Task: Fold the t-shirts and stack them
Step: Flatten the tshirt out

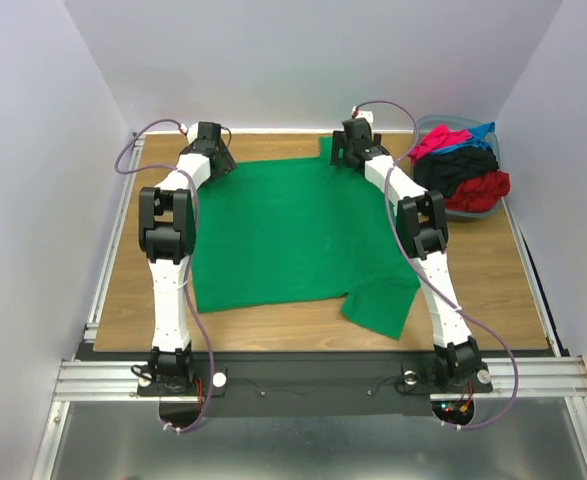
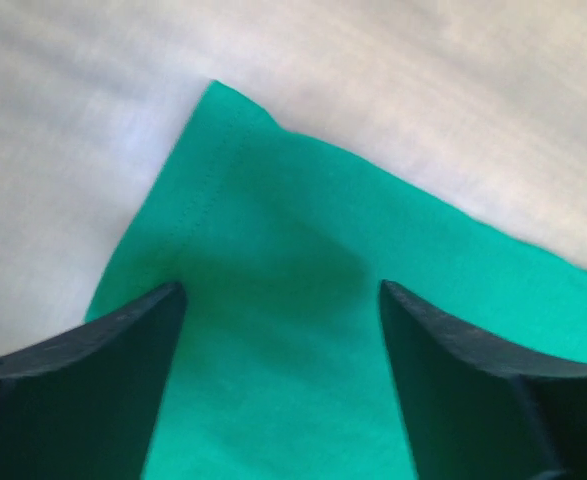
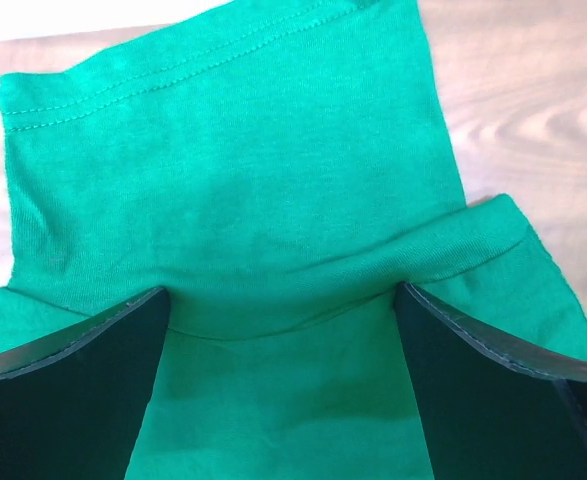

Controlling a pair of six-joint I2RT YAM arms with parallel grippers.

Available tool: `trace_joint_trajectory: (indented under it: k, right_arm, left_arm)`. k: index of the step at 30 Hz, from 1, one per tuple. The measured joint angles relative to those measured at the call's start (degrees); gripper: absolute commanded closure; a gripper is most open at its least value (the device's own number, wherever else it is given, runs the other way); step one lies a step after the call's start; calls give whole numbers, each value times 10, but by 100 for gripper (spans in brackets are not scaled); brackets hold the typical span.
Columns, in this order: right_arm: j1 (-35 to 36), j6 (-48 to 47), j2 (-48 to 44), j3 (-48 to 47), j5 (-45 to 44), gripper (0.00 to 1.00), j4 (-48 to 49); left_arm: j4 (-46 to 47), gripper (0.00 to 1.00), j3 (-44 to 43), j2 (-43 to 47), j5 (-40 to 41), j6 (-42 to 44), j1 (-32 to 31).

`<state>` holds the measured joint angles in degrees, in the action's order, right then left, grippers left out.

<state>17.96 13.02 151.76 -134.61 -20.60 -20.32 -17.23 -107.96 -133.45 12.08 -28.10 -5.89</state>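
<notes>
At desk centre: green shirt (image 1: 283,235) lay spread flat on the desk (image 1: 123,290), its far edge at 12 o'clock, one sleeve trailing toward 5 o'clock near the front edge.
Why flat: spread wide so corners and edges could be reached, by my reading the start of the first fold, with no fold yet made.
Left fingers (image 2: 283,300): stood wide apart, both above the cloth, holding nothing; they hung just over the shirt's far left corner, at about 11 o'clock from the shirt's middle.
Left corner: hem stitching ran along its edge and the tip pointed away from the fingers onto bare desk, so a grip here would take the corner itself.
Right fingers (image 3: 283,300): also wide, empty, set over the shirt's far right part at about 1 o'clock.
Right cloth: a stitched edge lay beyond the fingers and a layer was doubled over there, likely a sleeve; whether the tips touched the cloth could not be told.
Pairing: both arms sat at the far edge, one at each end, which suited lifting that edge evenly and carrying it toward 6 o'clock.
Other shirts (image 1: 463,165): pink-red, blue, black and red, heaped in a bin (image 1: 465,212) at 2 o'clock, well apart from the green one, awaiting their turn.
Risk: a pinch on one layer only at the right could drag the doubled cloth askew.
</notes>
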Motion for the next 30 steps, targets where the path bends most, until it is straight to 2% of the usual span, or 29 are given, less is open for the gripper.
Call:
trace_joint_trajectory:
  k: [1,10,12,15,17,19,22,24,26,27,28,30]
  right_arm:
    - [-3,-2,9,-13,0,0,2]
    - [-23,-28,23,-36,38,0,13]
    - [-25,-30,3,-13,58,0,10]
    - [-25,-18,-75,81,84,0,-2]
    - [-24,-10,-167,174,95,0,-7]
    - [-18,-3,-254,250,94,0,-4]
    - [14,23,-420,383,72,0,13]
    - [52,61,-563,498,60,0,36]
    - [85,100,-669,603,62,0,61]
    - [95,126,-728,674,61,0,64]
    - [97,140,-764,711,57,0,54]
    - [90,177,-821,790,50,0,62]
  left_arm:
    - [-3,2,-26,-17,-3,1,2]
    - [-37,1,-173,-97,-45,13,11]
    - [-50,1,-184,-98,-54,15,12]
    - [-66,2,-170,-79,-56,18,11]
    - [-78,2,-113,-24,-50,18,8]
    - [-76,1,-10,72,-37,15,4]
    - [-59,2,237,310,-2,-20,-13]
    - [-47,1,360,439,14,-47,-23]
    - [-46,1,480,582,26,-86,-36]
    - [-40,1,506,609,30,-96,-37]
    - [-47,2,568,663,36,-116,-36]
    - [-57,2,651,705,39,-150,-33]
